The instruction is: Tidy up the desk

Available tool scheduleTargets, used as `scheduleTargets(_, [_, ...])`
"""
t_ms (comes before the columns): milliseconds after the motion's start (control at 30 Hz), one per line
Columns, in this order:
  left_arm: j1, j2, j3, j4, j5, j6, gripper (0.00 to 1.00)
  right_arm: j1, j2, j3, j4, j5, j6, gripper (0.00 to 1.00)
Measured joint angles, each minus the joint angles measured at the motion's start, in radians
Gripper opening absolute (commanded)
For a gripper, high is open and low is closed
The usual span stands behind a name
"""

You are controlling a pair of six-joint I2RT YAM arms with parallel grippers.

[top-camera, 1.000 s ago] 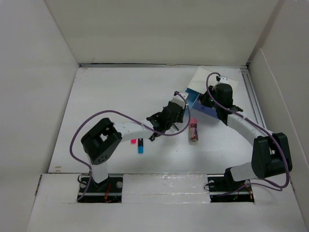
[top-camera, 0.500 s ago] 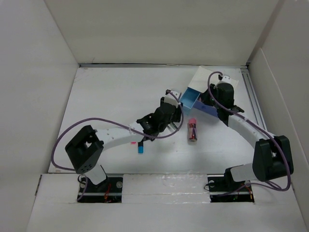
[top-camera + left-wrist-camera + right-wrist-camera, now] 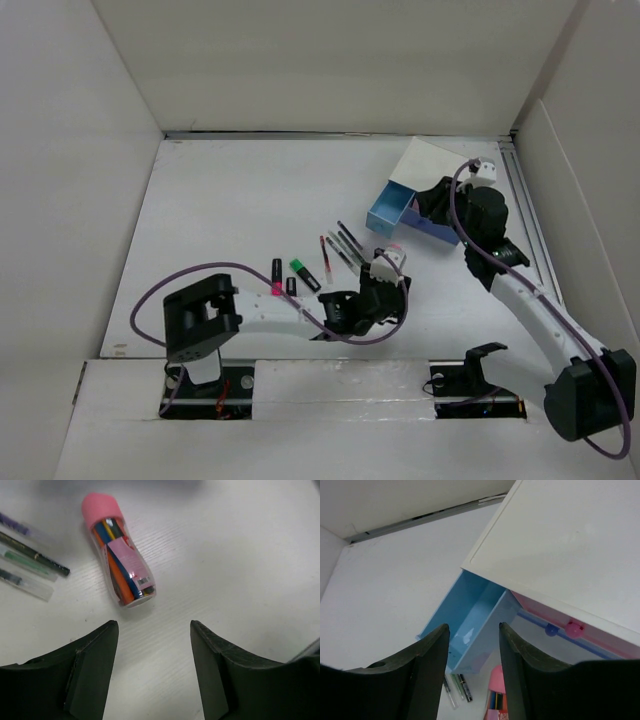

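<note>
The desk (image 3: 220, 200) is a white tabletop between white panels. A clear tube of coloured pens with a pink cap (image 3: 120, 565) lies flat just ahead of my left gripper (image 3: 154, 625), which is open, holds nothing and hovers over bare desk. From above, the left gripper (image 3: 390, 262) covers most of that tube. My right gripper (image 3: 472, 626) is open and holds nothing. It hangs above the pulled-out blue drawer (image 3: 465, 620) of a small white box (image 3: 560, 550). In the top view the right gripper (image 3: 434, 200) is over the box's front.
Several thin pens (image 3: 340, 245) lie loose left of the tube. A pink marker (image 3: 277, 272), a black one (image 3: 291, 286) and a green one (image 3: 304, 274) lie further left. The blue drawer (image 3: 388, 210) looks empty. A pink knob (image 3: 574, 628) sits on a pink drawer.
Both grippers have opened. The left arm has swung toward the near edge and to the right, over the tube, uncovering the pens and markers. The right arm has risen.
</note>
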Motion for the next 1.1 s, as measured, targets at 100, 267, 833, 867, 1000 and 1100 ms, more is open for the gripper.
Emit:
scheduleTargets(100, [-0.002,0.102,0.024,-0.025,-0.014,-0.043,0.58,0.002,-0.079,-0.019,-0.037,0.008,-0.008,0.57])
scheduleTargets(267, [0.013,0.211,0.102,-0.066,-0.044,-0.076,0.58,0.001,-0.194,-0.045,-0.096,0.011,-0.018,0.59])
scheduleTargets(833, [0.075,0.377,0.276,-0.11,-0.07,-0.053,0.51,0.001,-0.293,-0.061,-0.179,-0.019,-0.042,0.62])
scheduleTargets(867, [0.075,0.39,0.282,-0.114,-0.067,-0.051,0.48,0.001,-0.298,-0.061,-0.179,-0.021,-0.043,0.62])
scheduleTargets(1000, [0.076,0.402,0.292,-0.117,-0.063,-0.043,0.3,0.001,-0.31,-0.061,-0.179,-0.025,-0.047,0.62])
scheduleTargets(1100, [0.077,0.401,0.292,-0.116,-0.048,-0.041,0.13,0.001,-0.314,-0.061,-0.179,-0.028,-0.047,0.62])
